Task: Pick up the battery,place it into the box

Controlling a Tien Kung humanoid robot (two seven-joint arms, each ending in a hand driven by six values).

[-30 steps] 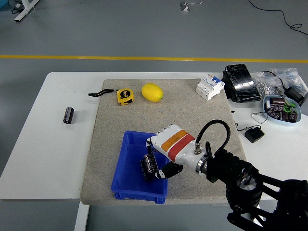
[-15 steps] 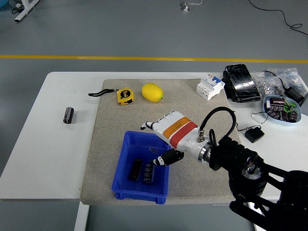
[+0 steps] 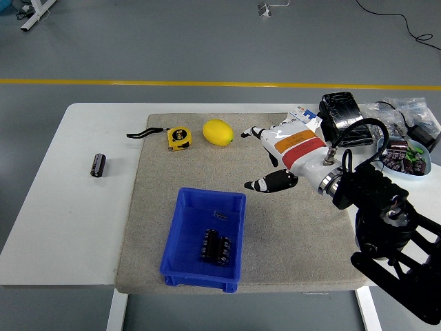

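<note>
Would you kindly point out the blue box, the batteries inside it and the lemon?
blue box (image 3: 180,238), head view, bare floor near its left wall.
batteries (image 3: 216,247), head view, middle of the pair.
lemon (image 3: 218,132), head view, centre of the peel.

I see a yellow tape measure (image 3: 179,137) on the grey mat (image 3: 172,172) near its far edge, black strap trailing left, and a lemon (image 3: 218,132) just beside it on the right. At the white table (image 3: 76,207)'s right end there's clutter — a black wrapped block (image 3: 342,117), clear bags of small parts (image 3: 393,114), a blue dish (image 3: 406,165) of dark components, and a small black adapter (image 3: 364,192) on a thin cable.
</note>
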